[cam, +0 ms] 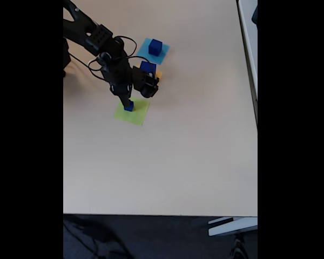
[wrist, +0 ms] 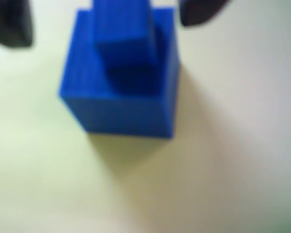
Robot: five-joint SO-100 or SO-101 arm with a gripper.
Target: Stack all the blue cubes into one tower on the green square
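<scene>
Now hand (wrist: pixel 104 22) open around cubes (wrist: pixel 123 73)

The pale beige tabletop (cam: pixel 167 162) carries three paper squares. In the fixed view the green square (cam: pixel 135 113) lies right beneath the claw (cam: pixel 127 101). A light blue square (cam: pixel 146 48) sits up-right of the claw, an orange-yellow one (cam: pixel 159 73) between, mostly hidden.
</scene>
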